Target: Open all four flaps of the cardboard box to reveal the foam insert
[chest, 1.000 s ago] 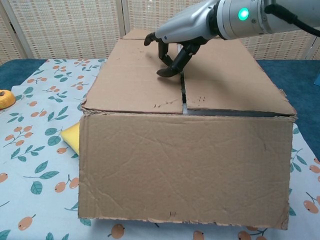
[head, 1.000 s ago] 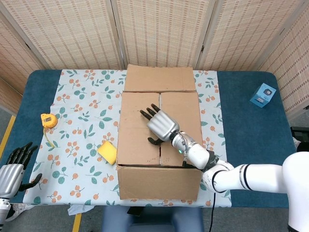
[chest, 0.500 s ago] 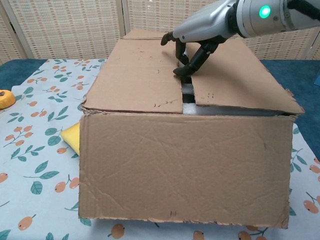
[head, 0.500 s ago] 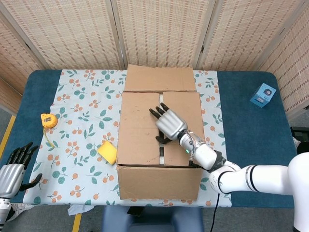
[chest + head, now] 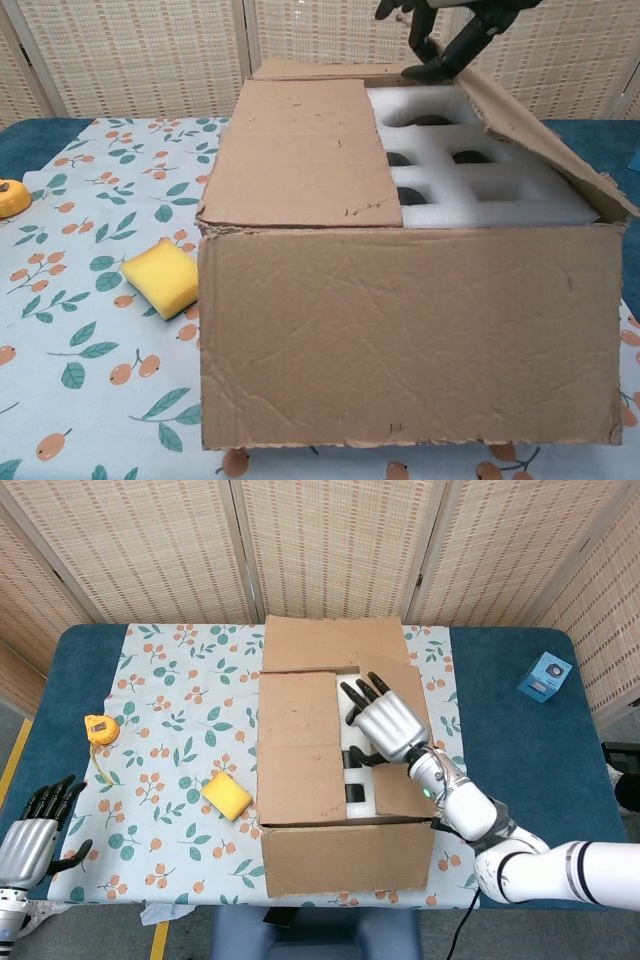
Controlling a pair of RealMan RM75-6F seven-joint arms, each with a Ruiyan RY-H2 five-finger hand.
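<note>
Presently the right hand hooks its curled fingers under the free edge of the right top flap, holding it raised and tilted outward; thumb contact cannot be made out. Risk, as a judgement: the hold looks like a hook rather than a clamp, so the flap could slip off and drop back over the foam insert, or the pull could drag the cardboard box across the bench. The box sits mid-bench, its left top flap lying flat and closed, its far flap folded back. The left hand rests at the near left bench corner, fingers apart, holding nothing. A yellow sponge lies just beside the box.
</note>
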